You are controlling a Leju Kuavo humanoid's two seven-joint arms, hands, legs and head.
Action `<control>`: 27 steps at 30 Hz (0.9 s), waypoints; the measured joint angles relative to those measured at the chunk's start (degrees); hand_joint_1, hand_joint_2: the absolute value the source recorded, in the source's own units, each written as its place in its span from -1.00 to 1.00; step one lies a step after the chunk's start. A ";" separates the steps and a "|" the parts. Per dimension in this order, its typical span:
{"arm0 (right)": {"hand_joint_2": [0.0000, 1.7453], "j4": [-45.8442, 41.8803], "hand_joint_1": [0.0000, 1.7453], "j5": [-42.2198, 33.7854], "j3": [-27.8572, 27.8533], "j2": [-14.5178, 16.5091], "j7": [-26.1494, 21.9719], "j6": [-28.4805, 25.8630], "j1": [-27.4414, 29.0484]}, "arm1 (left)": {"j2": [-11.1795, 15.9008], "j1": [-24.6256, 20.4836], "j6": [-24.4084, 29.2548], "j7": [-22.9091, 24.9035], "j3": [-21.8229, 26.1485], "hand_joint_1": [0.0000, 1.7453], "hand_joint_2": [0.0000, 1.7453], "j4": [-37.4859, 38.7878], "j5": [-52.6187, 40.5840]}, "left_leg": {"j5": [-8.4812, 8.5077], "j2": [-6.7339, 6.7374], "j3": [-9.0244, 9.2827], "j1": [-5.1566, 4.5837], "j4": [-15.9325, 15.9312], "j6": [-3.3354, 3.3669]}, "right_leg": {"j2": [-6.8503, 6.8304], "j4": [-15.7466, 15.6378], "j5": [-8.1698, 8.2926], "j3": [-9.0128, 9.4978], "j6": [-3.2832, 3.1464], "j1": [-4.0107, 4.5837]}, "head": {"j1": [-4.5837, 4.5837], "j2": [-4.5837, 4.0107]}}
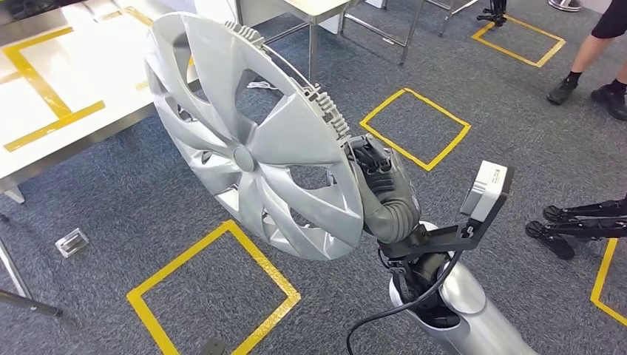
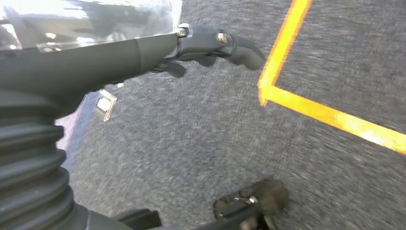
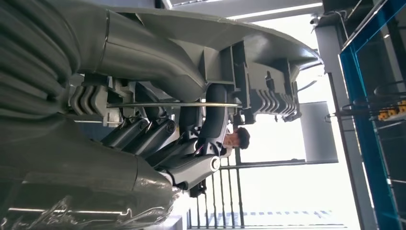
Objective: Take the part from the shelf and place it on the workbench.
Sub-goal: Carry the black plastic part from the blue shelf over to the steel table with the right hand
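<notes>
The part is a large silver hubcap [image 1: 244, 140] with several curved spokes, held up on edge and tilted in the middle of the head view. My right hand [image 1: 384, 196] grips its rim at the right side, fingers hooked behind the clips. In the right wrist view the hubcap's grey ribbed back [image 3: 191, 33] lies across my right hand's fingers [image 3: 158, 139], which curl around the rim. My left hand [image 2: 95, 62] hangs over the grey carpet with its fingers stretched out and nothing in it. The white workbench [image 1: 44, 111] with yellow tape lines stands at the far left.
Yellow tape squares [image 1: 214, 296] mark the grey carpet. A small metal piece [image 1: 72, 242] lies on the floor near the workbench leg. A second metal table [image 1: 318, 15] stands behind. A person's legs [image 1: 591, 66] and a black tripod foot [image 1: 577, 222] are at the right.
</notes>
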 joint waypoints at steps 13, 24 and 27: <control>1.00 0.00 1.00 -0.01 0.41 0.02 0.17 -0.05 0.24 | -0.11 0.34 -0.04 -0.08 -0.02 -1.00 1.00 0.07 0.05 | -0.12 -7.17 -1.01 -0.06 0.45 -1.34 | 5.45 -5.34 5.11 0.39 -2.40 0.52 | 0.60 0.00; 1.00 0.08 1.00 -3.33 0.55 0.41 0.64 0.13 0.06 | -0.02 0.14 -0.06 0.18 -0.01 -1.00 1.00 0.17 0.19 | 0.10 0.11 -0.35 0.44 1.00 -3.23 | -0.84 -5.46 3.91 1.98 -1.69 0.17 | -0.36 0.00; 1.00 0.12 1.00 -3.85 0.56 0.48 0.87 0.14 0.01 | -0.04 0.33 -0.03 0.29 0.00 -1.00 1.00 0.20 0.38 | -0.14 0.20 -0.04 0.32 -0.09 -2.08 | -0.98 -5.15 3.65 1.81 -1.85 0.43 | -0.20 0.00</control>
